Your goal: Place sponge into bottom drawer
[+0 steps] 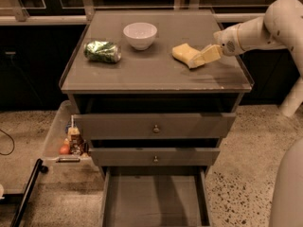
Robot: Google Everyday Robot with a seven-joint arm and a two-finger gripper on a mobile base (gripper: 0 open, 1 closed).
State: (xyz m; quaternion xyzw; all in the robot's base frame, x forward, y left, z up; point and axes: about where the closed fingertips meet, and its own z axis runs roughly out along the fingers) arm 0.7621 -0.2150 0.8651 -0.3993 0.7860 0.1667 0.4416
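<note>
Grey cabinet top (156, 77), dim room, speckled floor around it. Reading from the left edge across:

- Clear bin (49, 141) on the floor at the cabinet's 9 o'clock, small items inside; not relevant.
- Green drink can (102, 51) on the top, left part, lying on its side.
- White bowl (140, 35) at about 1 o'clock from the can, upright, apart from everything else.
- Sponge (184, 53) on the right half of the top, flat on the surface, well apart from the bowl. Its long axis runs roughly from 10 o'clock to 4 o'clock.
- Gripper (204, 57) just past the sponge, reaching in from 2 to 3 o'clock on the pale arm (265, 27). Its yellowish tip meets the sponge's 4 o'clock end; they look to be touching or overlapping. Whether the gripper is spread, closed, or already pinching the sponge cannot be told from this angle.

Key relation: the sponge lies at the gripper's 9 o'clock, and the gripper's approach line runs across the sponge's long axis, so any grasp would likely take the middle rather than the near end.

Below the top: two upper drawers (154, 126) with knobs, pulled out a little. Bottom drawer (154, 202) is fully open, floor bare, at 6 to 7 o'clock from the sponge. Judged: pick not confirmed; carry down and forward to the drawer not yet done.
</note>
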